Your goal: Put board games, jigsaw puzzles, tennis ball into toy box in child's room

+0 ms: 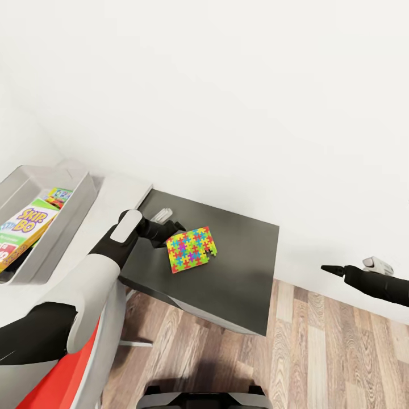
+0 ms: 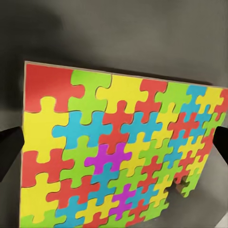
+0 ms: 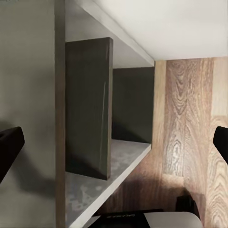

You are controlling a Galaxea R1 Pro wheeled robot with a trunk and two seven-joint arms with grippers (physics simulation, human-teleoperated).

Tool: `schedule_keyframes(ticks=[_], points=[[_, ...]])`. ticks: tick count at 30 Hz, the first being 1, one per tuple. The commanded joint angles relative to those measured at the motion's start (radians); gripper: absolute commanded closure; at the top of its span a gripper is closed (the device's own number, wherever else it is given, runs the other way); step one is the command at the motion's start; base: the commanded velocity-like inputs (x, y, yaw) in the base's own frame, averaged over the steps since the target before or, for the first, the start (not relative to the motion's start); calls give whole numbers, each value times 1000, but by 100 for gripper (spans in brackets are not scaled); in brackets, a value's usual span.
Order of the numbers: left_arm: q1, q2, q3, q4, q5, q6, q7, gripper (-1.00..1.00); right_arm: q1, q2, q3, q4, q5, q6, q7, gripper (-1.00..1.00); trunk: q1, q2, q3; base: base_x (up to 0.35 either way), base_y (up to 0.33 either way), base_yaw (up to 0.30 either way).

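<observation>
While the Skip-Bo game (image 1: 25,227) already lies in the toy box (image 1: 74,213), the left hand (image 1: 170,232) is open at the jigsaw puzzle (image 1: 192,249) over the dark cabinet (image 1: 244,284); right hand (image 1: 329,269) spread wide, empty.

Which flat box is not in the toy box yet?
The jigsaw puzzle, covered in colourful pieces, at the left gripper over the dark cabinet. The Skip-Bo game already lies inside the toy box.

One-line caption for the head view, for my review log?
Left pincer at the colourful jigsaw puzzle above the dark grey cabinet; Skip-Bo game already lies in the toy box.
</observation>
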Motion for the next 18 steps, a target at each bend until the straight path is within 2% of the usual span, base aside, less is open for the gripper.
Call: schedule_keyframes(ticks=[1,18], points=[[0,1,-2,-1,10,0,10,-100,-1,0,-1,-1,-10,4,-10,-100,1,-2,-1,0,0,-27],[2,7,-4,3,10,-15,10,-100,3,-3,-36,-11,-14,4,-10,-100,1,-2,-1,0,0,-8]])
